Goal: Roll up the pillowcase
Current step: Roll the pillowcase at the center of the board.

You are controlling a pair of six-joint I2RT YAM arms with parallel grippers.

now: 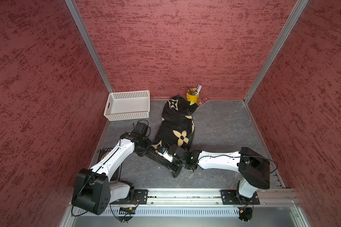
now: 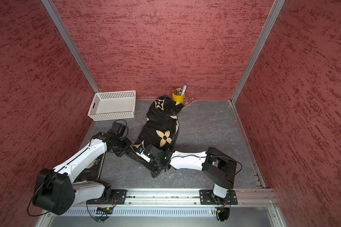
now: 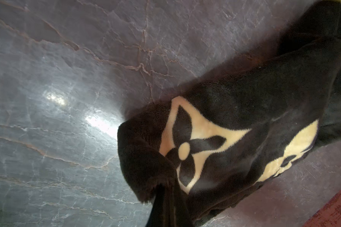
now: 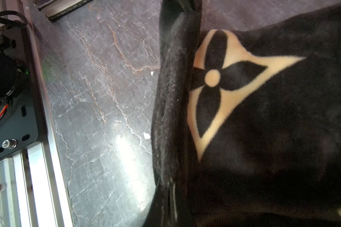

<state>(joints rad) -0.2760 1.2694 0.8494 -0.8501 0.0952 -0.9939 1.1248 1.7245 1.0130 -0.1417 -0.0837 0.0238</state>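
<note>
Pillowcase (image 1: 177,125): we find it bunched in a long heap on the table (image 1: 220,125), its far end by the yellow pencil cup (image 1: 192,96).
Left gripper (image 3: 165,200): clamped tight on a near-end fold.
Right gripper (image 4: 166,196): pinched on the same end, just beside the left.
Risk: we judge the plush could slip from such thin pinches. Pulling may drag the far end and tip the cup.
</note>
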